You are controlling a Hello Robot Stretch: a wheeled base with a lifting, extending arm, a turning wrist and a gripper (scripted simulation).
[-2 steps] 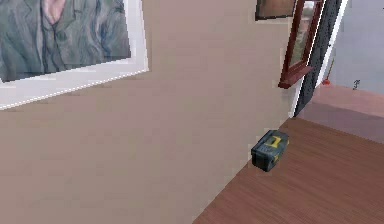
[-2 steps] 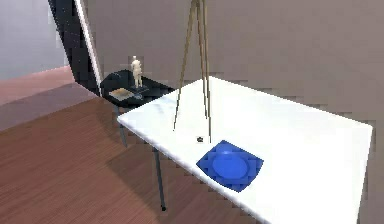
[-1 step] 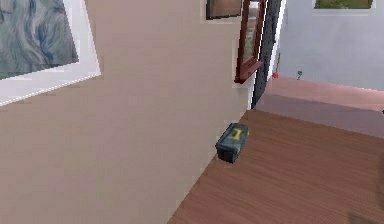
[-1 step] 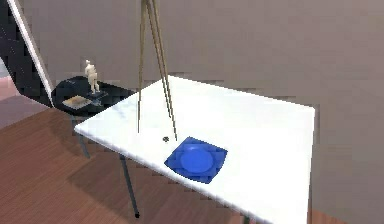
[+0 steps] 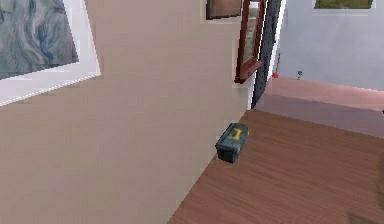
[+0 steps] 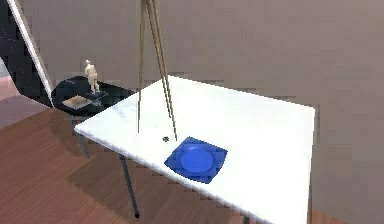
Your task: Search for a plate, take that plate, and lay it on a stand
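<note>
We see the blue plate (image 6: 196, 159) lying flat by the near edge of the white table (image 6: 262, 118), mid arm side view. We judge it almost straight out along the reach. We cannot tell the hand's state.

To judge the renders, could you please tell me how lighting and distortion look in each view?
Forward view: the door and framed picture lean, distortion only. Arm side view: the white table is evenly bright, the blue plate plainly visible.
</note>
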